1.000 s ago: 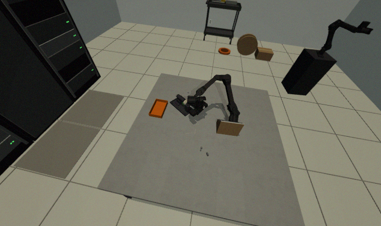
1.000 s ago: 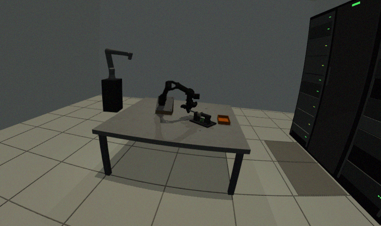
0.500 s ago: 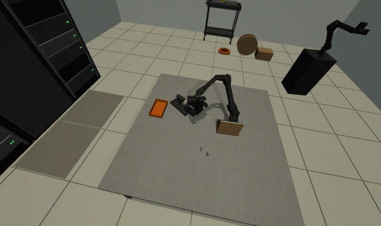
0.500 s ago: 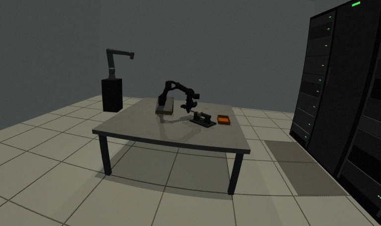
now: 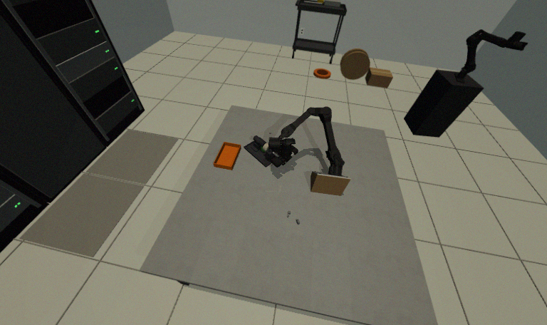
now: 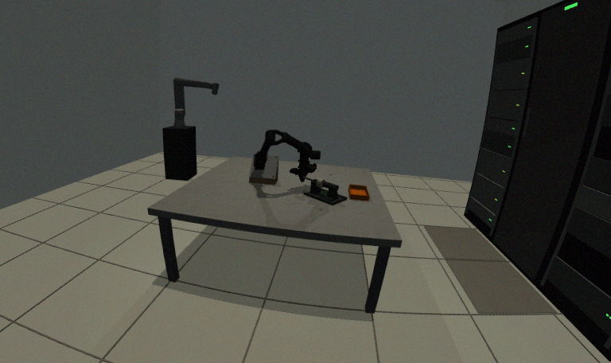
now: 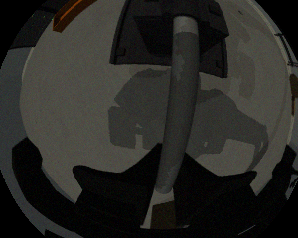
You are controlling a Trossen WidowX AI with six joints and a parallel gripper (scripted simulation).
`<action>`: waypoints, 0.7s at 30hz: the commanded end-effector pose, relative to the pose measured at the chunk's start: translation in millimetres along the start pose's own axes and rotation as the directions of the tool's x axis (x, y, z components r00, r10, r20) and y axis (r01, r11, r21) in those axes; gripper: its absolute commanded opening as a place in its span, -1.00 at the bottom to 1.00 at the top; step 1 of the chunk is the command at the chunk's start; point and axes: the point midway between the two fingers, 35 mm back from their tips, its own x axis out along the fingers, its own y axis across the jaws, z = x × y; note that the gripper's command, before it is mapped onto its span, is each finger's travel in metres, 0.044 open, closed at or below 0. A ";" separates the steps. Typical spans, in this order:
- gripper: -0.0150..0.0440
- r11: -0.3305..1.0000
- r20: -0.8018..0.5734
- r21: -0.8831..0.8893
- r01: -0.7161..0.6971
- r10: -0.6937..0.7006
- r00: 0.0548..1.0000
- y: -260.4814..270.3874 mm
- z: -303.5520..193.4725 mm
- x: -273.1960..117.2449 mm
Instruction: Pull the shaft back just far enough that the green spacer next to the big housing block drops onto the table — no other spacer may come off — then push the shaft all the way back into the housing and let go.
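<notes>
The shaft (image 7: pixel 185 89) is a long grey rod that runs from the near support of the dark fixture down between the fingers in the wrist view. My gripper (image 7: pixel 166 147) (image 6: pixel 303 177) is shut on the shaft, at the end away from the housing. The dark housing block (image 6: pixel 332 188) stands at the far end of the fixture's base plate (image 6: pixel 335 201). A pale spacer (image 6: pixel 320 183) (image 5: pixel 266 146) is up at shaft height. The green spacer (image 6: pixel 324 193) (image 5: pixel 263 149) shows low beneath the shaft line, between the supports; its exact resting place is too small to tell.
An orange tray (image 5: pixel 228 156) (image 6: pixel 359 193) lies just beyond the housing end of the fixture. The arm's wooden base block (image 5: pixel 330 184) stands on the table. Two small grey pieces, one of them here (image 5: pixel 297 222), lie farther off on the table.
</notes>
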 end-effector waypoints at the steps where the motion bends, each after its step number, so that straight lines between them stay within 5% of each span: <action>1: -0.49 1.000 0.001 -0.001 0.002 -0.002 1.000 -0.3 2.2 -0.1; 21: -0.49 1.000 0.002 -0.001 0.002 -0.002 1.000 -0.2 8.3 -0.3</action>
